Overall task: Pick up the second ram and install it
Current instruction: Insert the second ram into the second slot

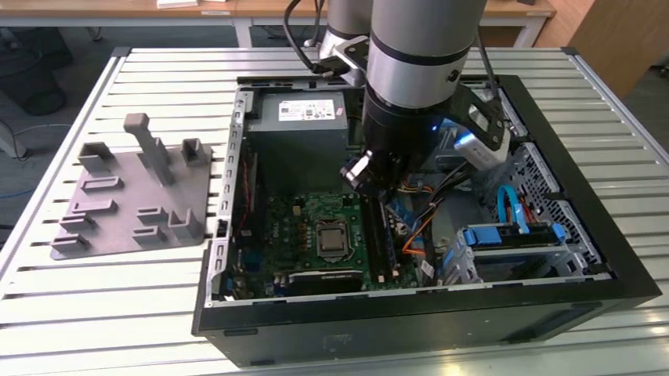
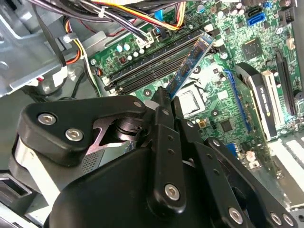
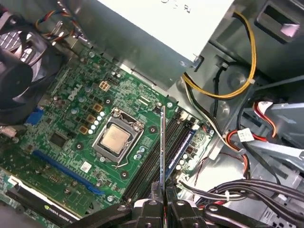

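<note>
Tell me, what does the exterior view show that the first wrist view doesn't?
Exterior view: the grey tray and slatted table beside the computer case. First wrist view: the hand pinching the second ram edge-on over the black slots. Both: the green motherboard with its silver processor socket.

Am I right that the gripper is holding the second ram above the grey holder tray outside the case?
Not quite. The gripper is shut on the second ram, but inside the computer case, over the motherboard by its long black slots, as the first wrist view shows. The grey holder tray lies apart, at the exterior view's left.
</note>
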`<state>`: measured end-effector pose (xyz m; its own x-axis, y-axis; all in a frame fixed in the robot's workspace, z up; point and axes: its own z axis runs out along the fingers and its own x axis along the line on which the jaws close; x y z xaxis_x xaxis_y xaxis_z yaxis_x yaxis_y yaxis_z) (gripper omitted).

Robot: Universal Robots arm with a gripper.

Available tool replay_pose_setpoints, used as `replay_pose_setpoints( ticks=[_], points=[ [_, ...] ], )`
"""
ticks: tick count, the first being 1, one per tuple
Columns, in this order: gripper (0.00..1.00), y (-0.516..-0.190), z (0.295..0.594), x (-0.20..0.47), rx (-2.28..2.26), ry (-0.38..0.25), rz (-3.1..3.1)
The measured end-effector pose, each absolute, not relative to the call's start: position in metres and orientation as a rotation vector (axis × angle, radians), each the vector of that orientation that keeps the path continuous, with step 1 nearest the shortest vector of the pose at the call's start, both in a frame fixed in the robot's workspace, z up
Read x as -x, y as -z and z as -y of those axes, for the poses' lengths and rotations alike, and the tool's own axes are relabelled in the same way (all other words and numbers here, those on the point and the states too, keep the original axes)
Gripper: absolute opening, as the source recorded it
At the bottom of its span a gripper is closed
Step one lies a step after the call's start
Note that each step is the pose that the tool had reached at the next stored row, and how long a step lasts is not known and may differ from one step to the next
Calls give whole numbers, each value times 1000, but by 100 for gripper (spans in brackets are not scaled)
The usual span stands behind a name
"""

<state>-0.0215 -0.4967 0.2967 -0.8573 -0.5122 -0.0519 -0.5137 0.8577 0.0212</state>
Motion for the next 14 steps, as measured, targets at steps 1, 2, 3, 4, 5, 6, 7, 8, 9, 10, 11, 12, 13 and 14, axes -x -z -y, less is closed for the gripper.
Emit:
replay_pose_setpoints(
  ticks=[1, 2, 3, 4, 5, 6, 7, 8, 9, 10, 11, 12, 13, 14],
  points=[
    [14, -297, 497, 22, 811, -53, -2988],
    [14, -297, 497, 22, 797, -52, -2992],
    [14, -296, 497, 22, 783, -52, -2996],
    [14, -296, 497, 22, 770, -52, -2999],
    [14, -296, 497, 22, 754, -51, -3003],
    [14, -296, 497, 22, 741, -51, -3006],
    [14, -296, 497, 22, 726, -51, -3009],
    [14, -296, 497, 22, 712, -50, -3013],
    [14, -296, 497, 22, 698, -50, -3016],
    [14, -296, 497, 22, 683, -50, -3019],
    [14, -296, 497, 22, 669, -49, -3022],
    [14, -296, 497, 22, 655, -49, -3025],
    [14, -296, 497, 22, 642, -49, -3028],
    [14, -296, 497, 22, 629, -48, -3030]
  ],
)
